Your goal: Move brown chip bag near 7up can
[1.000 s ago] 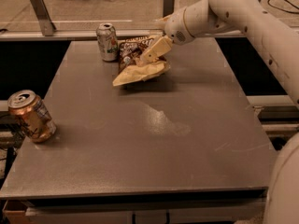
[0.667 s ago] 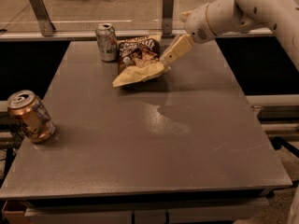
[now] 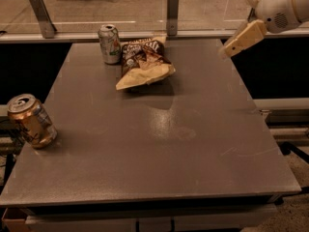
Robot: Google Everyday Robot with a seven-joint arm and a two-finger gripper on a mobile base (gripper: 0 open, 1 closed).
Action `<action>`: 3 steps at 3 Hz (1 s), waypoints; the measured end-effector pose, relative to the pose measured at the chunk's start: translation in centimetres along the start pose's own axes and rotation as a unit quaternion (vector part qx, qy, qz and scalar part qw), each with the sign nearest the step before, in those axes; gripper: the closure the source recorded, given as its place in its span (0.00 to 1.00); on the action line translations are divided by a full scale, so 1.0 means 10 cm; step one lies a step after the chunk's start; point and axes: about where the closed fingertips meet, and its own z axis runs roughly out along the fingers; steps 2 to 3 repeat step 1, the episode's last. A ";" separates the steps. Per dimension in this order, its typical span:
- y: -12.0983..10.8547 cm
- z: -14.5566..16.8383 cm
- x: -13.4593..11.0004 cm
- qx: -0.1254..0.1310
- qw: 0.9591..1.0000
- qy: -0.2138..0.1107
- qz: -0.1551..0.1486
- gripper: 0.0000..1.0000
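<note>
Gripper shown at the upper right of the frame, beyond the right edge of the table and above it. Nothing is held, and the gripper is open. The brown chip bag is seen at upper centre, lying on the table with its pale lower edge turned toward the viewer. Just to its left stands the 7up can, upright near the back edge; whether the two touch cannot be made out. The placement is judged to be essentially achieved.

Risk is therefore expected mainly from any further contact. If the bag were nudged leftward again, the slim can could be tipped or pushed toward the back edge. A low return sweep of the arm could drag the bag away. The upright copper-gold can at the left edge might be knocked off by a jolt to the table.
</note>
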 end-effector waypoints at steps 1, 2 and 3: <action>-0.02 -0.10 0.06 0.006 1.000 0.001 0.004 0.00; -0.02 -0.10 0.06 0.006 1.000 0.001 0.004 0.00; -0.02 -0.10 0.06 0.006 1.000 0.001 0.004 0.00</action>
